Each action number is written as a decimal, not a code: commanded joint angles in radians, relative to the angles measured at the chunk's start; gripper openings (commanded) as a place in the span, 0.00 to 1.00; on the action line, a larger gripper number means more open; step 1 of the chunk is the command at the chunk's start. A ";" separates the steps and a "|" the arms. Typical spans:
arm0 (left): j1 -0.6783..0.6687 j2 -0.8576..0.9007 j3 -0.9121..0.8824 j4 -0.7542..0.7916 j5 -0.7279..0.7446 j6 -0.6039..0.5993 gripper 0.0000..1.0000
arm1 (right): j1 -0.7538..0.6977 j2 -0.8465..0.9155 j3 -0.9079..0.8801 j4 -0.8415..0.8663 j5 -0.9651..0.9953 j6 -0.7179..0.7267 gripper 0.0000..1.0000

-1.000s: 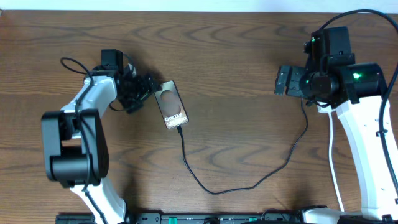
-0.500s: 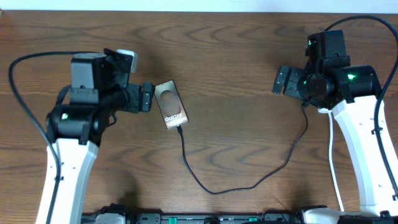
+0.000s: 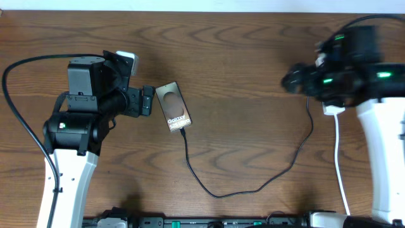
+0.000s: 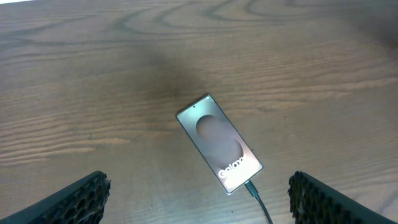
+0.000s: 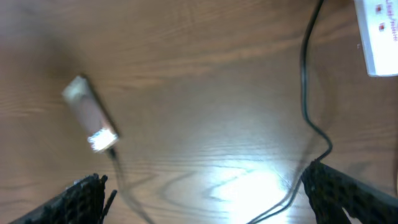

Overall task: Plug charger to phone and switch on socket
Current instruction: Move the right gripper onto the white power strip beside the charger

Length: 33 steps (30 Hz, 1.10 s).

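Jaws spread on both, nothing held. Phone (image 3: pixel 174 107) lies just right of left gripper (image 3: pixel 147 101), charger (image 3: pixel 187 152) apparently seated in its near end. Right gripper (image 3: pixel 291 81) hovers by socket (image 5: pixel 378 31), I'd say for the switch.

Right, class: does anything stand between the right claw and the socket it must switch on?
Nothing solid. In the right wrist view the socket lies at the top right, and the right claw is open over bare table. Only the charger lies flat between them, beside the socket.
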 commanded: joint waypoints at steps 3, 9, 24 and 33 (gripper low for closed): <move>-0.001 -0.001 0.007 -0.004 -0.014 0.014 0.92 | -0.326 0.075 0.241 -0.124 -0.228 -0.277 0.99; -0.001 -0.002 0.007 -0.004 -0.014 0.014 0.93 | -0.532 0.258 0.357 -0.202 -0.241 -0.609 0.99; -0.001 -0.001 0.007 -0.004 -0.014 0.014 0.93 | -0.537 0.792 0.357 -0.074 -0.383 -0.802 0.99; -0.001 -0.001 0.007 -0.004 -0.014 0.014 0.93 | -0.461 0.878 0.357 0.024 -0.380 -0.850 0.99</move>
